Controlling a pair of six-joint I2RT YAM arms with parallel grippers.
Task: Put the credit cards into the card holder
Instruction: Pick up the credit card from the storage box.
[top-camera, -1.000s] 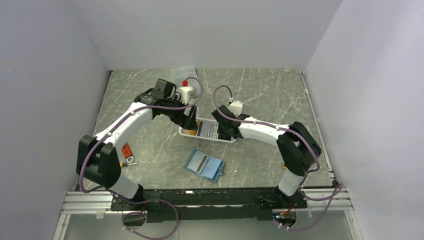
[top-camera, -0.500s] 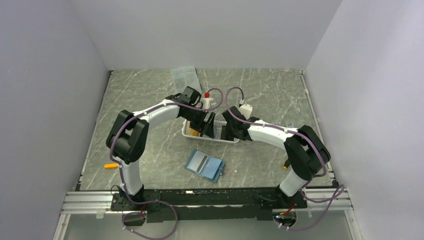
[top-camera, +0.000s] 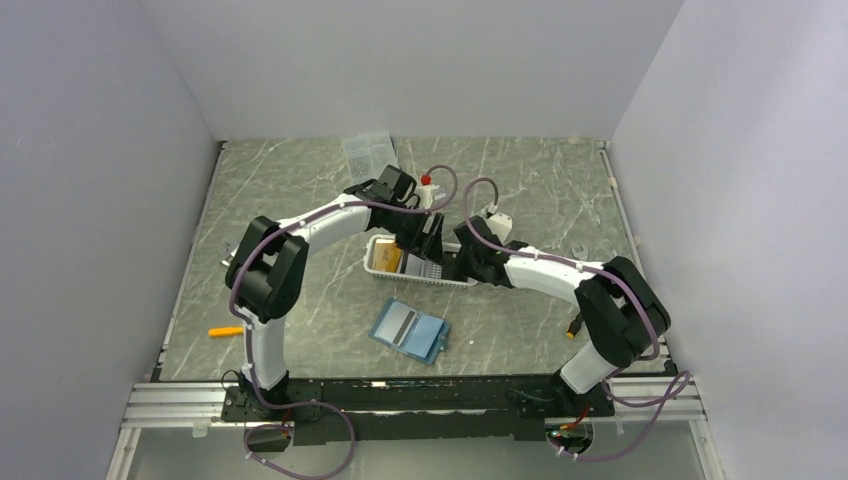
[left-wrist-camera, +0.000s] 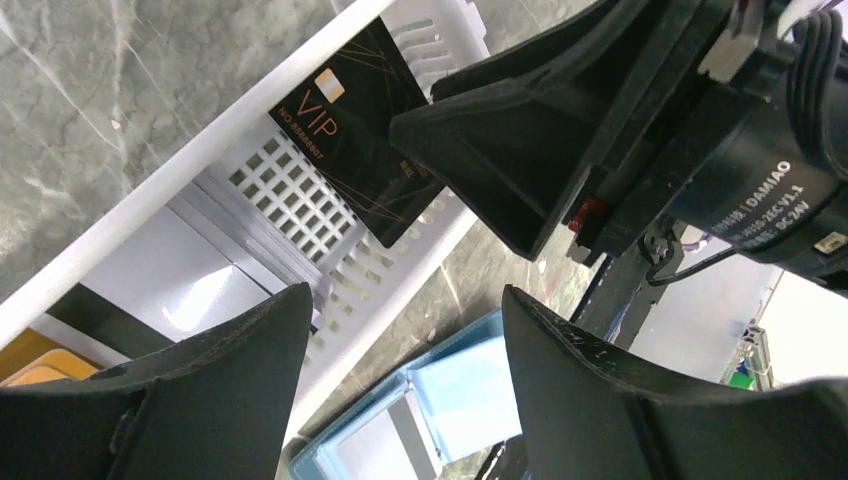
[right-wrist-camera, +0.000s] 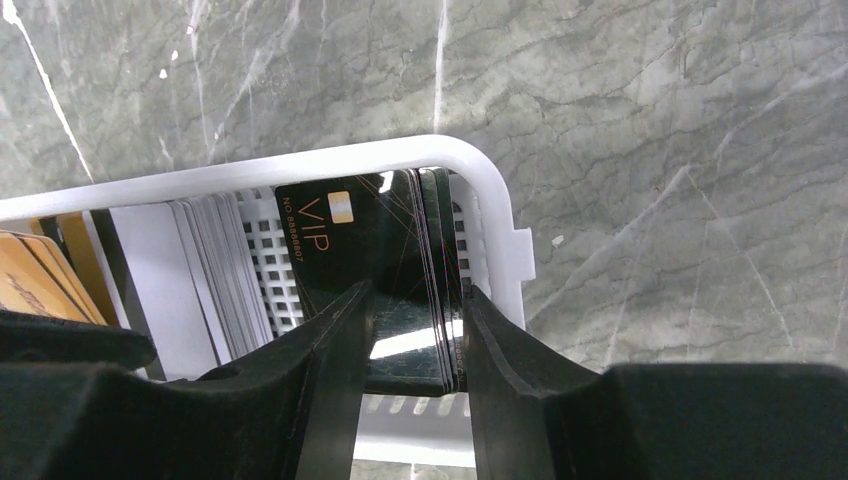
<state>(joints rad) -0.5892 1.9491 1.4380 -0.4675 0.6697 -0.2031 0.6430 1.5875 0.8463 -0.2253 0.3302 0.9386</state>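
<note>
The credit cards stand on edge in a white slatted basket (top-camera: 374, 268): black cards (right-wrist-camera: 385, 240) at its right end, with a VIP card leaning in front, pale grey cards (right-wrist-camera: 195, 265) in the middle and yellow-gold cards (right-wrist-camera: 28, 278) on the left. My right gripper (right-wrist-camera: 415, 305) reaches into the basket and straddles the black cards. Its right finger is against the stack and its left finger stands off it, so it is open. My left gripper (left-wrist-camera: 405, 300) hovers open over the basket's near rim, holding nothing. The card holder (top-camera: 410, 331) lies open and teal-blue in front of the basket.
A clear compartment box (top-camera: 367, 152) lies at the back. An orange-handled tool (top-camera: 225, 331) lies near the left arm's base and another small tool (top-camera: 574, 327) by the right arm. The two wrists crowd together over the basket's right half.
My left arm has swung right, from the basket's left end to above its right half, and its jaws have narrowed a little. The right gripper has shifted slightly right over the black cards.
</note>
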